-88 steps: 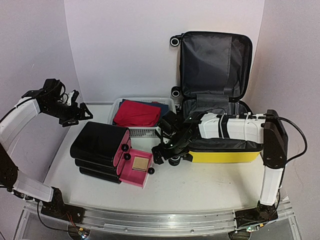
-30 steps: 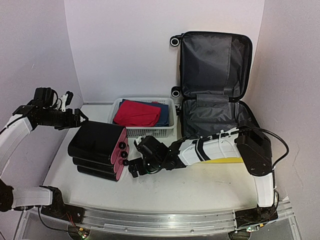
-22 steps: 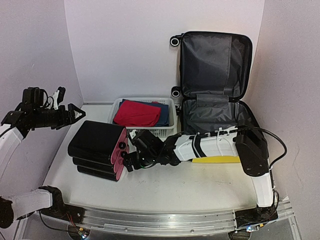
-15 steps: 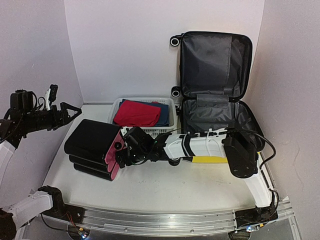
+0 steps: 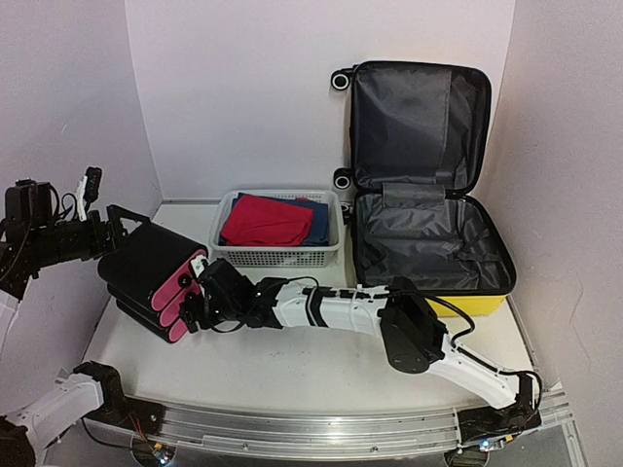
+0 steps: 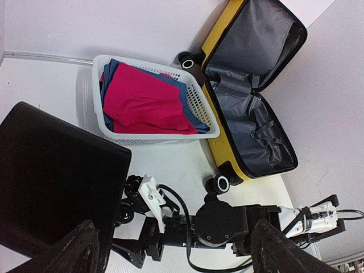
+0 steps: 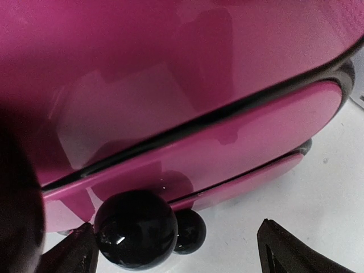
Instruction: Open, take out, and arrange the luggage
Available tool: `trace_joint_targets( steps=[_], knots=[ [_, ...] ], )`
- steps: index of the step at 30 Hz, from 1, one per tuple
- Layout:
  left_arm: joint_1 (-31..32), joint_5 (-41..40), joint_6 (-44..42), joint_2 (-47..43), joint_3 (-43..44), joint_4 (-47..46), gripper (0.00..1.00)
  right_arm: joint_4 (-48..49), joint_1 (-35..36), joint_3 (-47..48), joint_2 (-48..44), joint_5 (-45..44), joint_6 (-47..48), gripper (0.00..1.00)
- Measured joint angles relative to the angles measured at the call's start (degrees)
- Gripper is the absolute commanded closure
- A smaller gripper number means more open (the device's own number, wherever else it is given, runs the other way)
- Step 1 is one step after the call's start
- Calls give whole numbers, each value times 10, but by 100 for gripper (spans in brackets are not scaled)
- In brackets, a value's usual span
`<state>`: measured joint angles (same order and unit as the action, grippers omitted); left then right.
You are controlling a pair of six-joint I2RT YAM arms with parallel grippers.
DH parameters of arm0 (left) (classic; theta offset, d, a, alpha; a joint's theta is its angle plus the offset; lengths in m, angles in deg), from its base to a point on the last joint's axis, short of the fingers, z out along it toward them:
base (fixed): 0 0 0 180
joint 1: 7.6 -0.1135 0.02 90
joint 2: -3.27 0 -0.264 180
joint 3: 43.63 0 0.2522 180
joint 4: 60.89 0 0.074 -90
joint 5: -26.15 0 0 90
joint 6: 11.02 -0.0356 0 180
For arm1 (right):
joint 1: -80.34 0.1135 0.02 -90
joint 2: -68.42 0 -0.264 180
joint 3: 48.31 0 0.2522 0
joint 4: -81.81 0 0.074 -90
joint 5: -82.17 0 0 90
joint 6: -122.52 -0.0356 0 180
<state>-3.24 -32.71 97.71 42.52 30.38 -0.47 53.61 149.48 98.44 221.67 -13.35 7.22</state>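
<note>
Top external view is showing the black case (image 5: 146,263) sitting further left than a second ago and turning, its pink drawer fronts (image 5: 180,290) still upright on the worktop (image 5: 321,365). The right arm is stretching low across the front, where a few seconds earlier it was folded over the luggage (image 5: 428,243). The drawer that was hanging out at that earlier time is now sitting flush.

The right pincer (image 5: 200,304) is spreading fully and gripping nothing. Its wrist camera is filling with glossy pink, and a round black knob (image 7: 135,227) is sitting between the two fingertips. It appears to be shoving the case rather than taking hold of it.

The left pincer (image 5: 115,232) is also gaping wide and carrying nothing. It is drawing back to the left as the case comes toward it, and is now hanging just beside the case's upper rear corner. Whether it is touching the case I cannot tell.

The luggage is staying put at the right rear, its lid (image 5: 419,122) standing upright against the wall. Nothing loose is showing on the grey lining. The white basket (image 5: 277,255) of red and blue cloth is resting between it and the case.

Opening and unpacking are looking done, and the arms seem to be working on arranging.
</note>
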Motion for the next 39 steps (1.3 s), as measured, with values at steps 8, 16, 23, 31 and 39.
trace_joint_targets(
  steps=[8, 16, 23, 31, 39],
  knots=[
    [0, -14, -12, -10, 14, 15, 6, -14, 1, -58, -34, -18, 30, 2],
    [0, -13, -16, 2, 14, 16, 5, -75, -12, -402, -358, -92, 89, 2],
    [0, 26, -2, 58, 12, -1, 2, -164, -112, -537, -589, -152, 89, 2],
    [4, 99, 20, 100, 14, -36, 1, -292, -296, -626, -731, -170, 70, 2],
    [10, 91, -3, 109, 157, -50, 0, -387, -428, -631, -895, -171, 76, 2]
  ],
)
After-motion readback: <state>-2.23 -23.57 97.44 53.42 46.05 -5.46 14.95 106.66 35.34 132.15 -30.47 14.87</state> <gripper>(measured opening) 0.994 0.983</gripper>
